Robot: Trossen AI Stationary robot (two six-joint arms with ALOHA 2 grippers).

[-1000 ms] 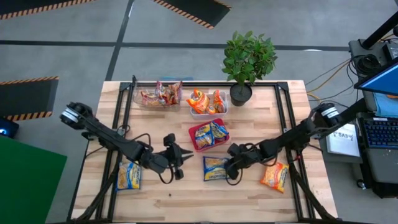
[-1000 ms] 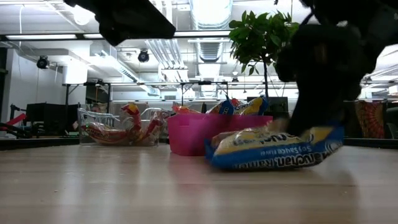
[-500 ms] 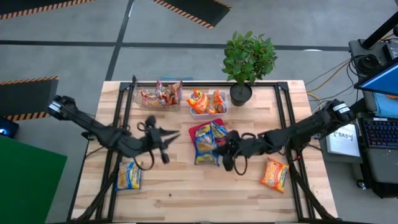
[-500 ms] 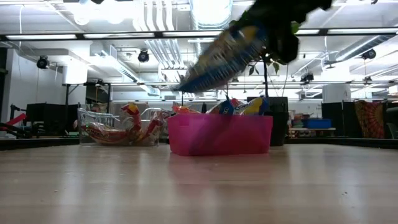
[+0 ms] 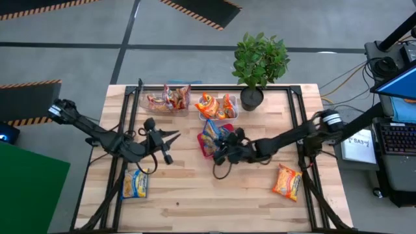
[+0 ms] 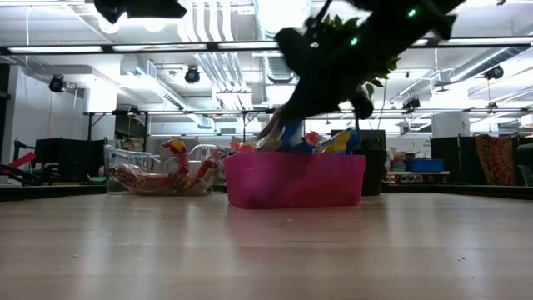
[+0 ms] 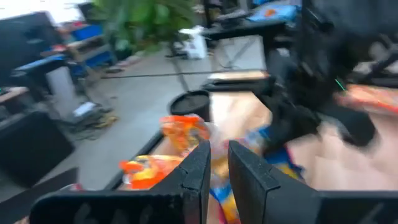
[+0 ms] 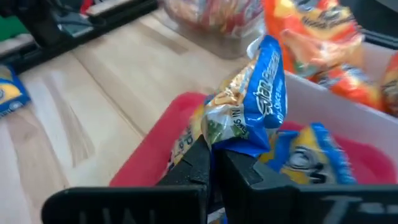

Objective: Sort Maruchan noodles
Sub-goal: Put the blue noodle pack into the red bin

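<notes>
Your right gripper [image 8: 211, 163] is clamping a blue-and-yellow packet [image 8: 252, 102] right above the red tray [image 5: 203, 147], the packet standing on end over one already lying there. Your left gripper [image 5: 162, 140] is waiting nearly closed and empty beside the tray, farther from it.

The high view looks straight down from well above, taking in the whole tabletop [image 5: 195, 195] and both arms. The low view sits at the tabletop's near edge, facing level across it at the red tray [image 6: 293, 178] close ahead and into the room behind. Each wrist view looks forward past its own dark fingers [image 8: 205, 163] from close range; all four views share that tray near the middle of the tabletop.
</notes>
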